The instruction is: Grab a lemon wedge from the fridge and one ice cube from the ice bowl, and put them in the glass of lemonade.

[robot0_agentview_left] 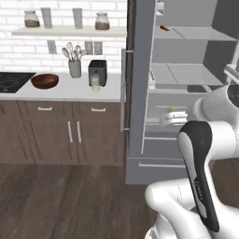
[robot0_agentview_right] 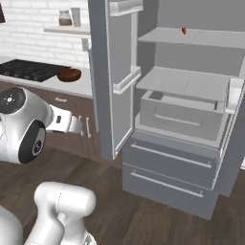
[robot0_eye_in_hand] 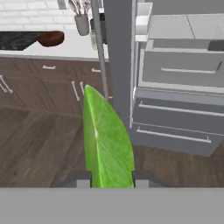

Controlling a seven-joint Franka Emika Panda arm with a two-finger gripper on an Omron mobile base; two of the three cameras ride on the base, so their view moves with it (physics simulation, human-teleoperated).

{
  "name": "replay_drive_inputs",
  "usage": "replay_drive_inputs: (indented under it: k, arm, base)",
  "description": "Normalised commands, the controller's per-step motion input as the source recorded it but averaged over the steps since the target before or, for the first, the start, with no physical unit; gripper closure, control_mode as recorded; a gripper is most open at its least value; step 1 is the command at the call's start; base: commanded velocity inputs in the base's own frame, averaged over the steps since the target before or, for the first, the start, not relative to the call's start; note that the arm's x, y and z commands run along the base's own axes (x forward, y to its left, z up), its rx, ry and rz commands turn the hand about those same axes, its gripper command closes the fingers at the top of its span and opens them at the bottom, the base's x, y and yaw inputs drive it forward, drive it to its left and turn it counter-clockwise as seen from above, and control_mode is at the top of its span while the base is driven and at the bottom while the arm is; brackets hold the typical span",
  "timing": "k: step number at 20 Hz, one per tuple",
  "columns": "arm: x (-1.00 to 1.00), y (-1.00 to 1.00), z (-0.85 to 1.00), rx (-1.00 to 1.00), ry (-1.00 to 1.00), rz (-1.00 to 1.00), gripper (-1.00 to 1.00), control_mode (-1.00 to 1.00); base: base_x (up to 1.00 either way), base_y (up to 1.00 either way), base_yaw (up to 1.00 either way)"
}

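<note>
The scene is lit evenly and fairly brightly, with no single light source to be made out. Soft, diffuse shading is seen inside the fridge (robot0_agentview_left: 186,70), where the back wall is darker than the shelves. Hardly any cast shadows are found on the wooden floor (robot0_agentview_left: 56,200). No glare is noted. All three pictures are rendered at low resolution, so edges are slightly soft and jagged. The lemon wedge (robot0_eye_in_hand: 107,140) is shown large and somewhat blurred in the hand view.

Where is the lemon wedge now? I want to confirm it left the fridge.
The lemon wedge is clamped between the gripper's fingertips in the hand view, held in front of the open fridge, above the wood floor, off the shelves.
</note>
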Motion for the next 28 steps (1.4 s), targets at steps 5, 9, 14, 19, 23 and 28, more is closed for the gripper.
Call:
replay_drive_inputs:
  k: [5, 9, 14, 19, 23, 28]
  arm:
    - [0.00, 0.00, 0.00, 0.00, 0.00, 0.00, 1.00, 1.00]
    - [0.00, 0.00, 0.00, 0.00, 0.00, 0.00, 1.00, 1.00]
    - [0.00, 0.00, 0.00, 0.00, 0.00, 0.00, 1.00, 1.00]
    - [0.00, 0.00, 0.00, 0.00, 0.00, 0.00, 1.00, 1.00]
    - [0.00, 0.00, 0.00, 0.00, 0.00, 0.00, 1.00, 1.00]
    - [0.00, 0.00, 0.00, 0.00, 0.00, 0.00, 1.00, 1.00]
  base:
    - [0.20, 0.71, 0.46]
    - [0.39, 0.70, 0.41]
    - [0.59, 0.72, 0.38]
    - [0.80, 0.69, 0.34]
    - [0.99, 0.39, 0.33]
    - [1.00, 0.07, 0.26]
